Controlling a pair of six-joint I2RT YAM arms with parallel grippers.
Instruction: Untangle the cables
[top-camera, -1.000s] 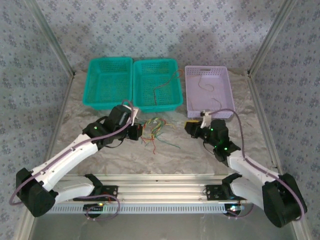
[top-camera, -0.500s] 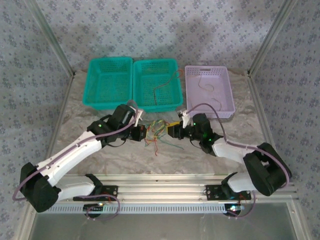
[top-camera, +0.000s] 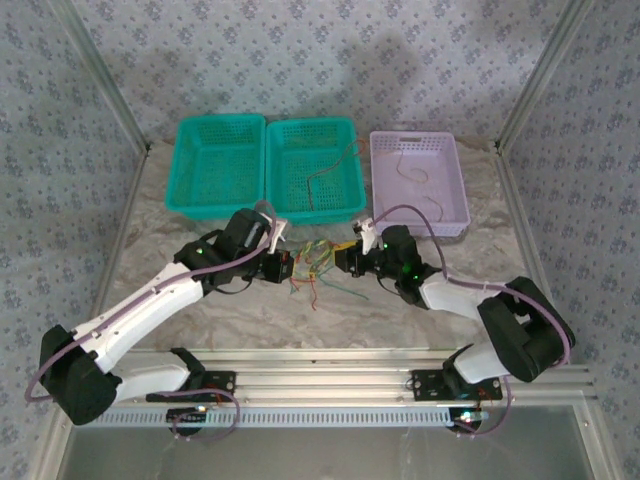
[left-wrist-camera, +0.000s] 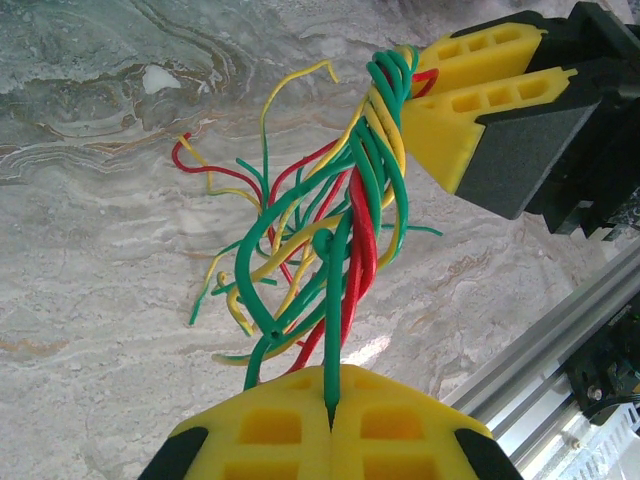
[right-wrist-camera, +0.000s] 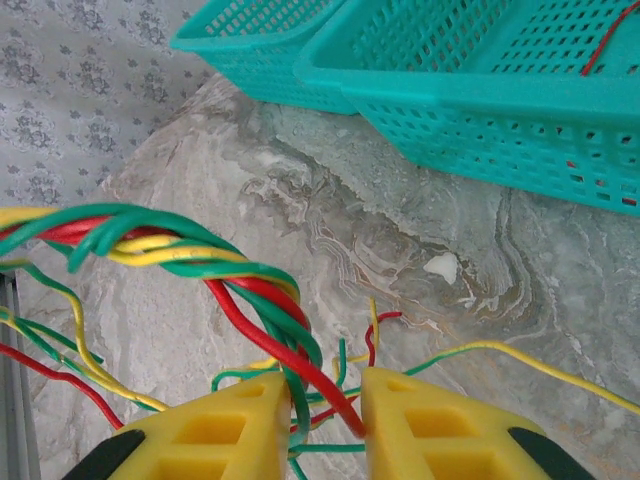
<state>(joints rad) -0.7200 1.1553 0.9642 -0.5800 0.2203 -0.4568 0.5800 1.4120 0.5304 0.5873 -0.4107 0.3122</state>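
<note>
The cables (top-camera: 314, 257) are a twisted bundle of green, yellow and red wires, lifted off the marble table between the two grippers. My left gripper (top-camera: 285, 266) is shut on a single green cable (left-wrist-camera: 333, 330) at the bundle's loose end; the jaws (left-wrist-camera: 330, 388) meet with no gap. At the bundle's other end, my right gripper (top-camera: 346, 258) stands open. In the right wrist view its yellow fingers (right-wrist-camera: 325, 390) stand apart, with red and green strands (right-wrist-camera: 300, 350) of the twisted part running between them. It also shows top right in the left wrist view (left-wrist-camera: 420, 95).
Two teal baskets (top-camera: 220, 121) (top-camera: 310, 123) stand at the back; the right one holds a thin red cable (top-camera: 325, 175). A purple basket (top-camera: 412, 137) to the right holds thin brown wire too. An aluminium rail (top-camera: 320, 385) runs along the near edge.
My right arm swung left from beside the purple basket to the bundle, and its jaws have narrowed around the twisted strands. The left gripper shifted slightly right, still gripping.
</note>
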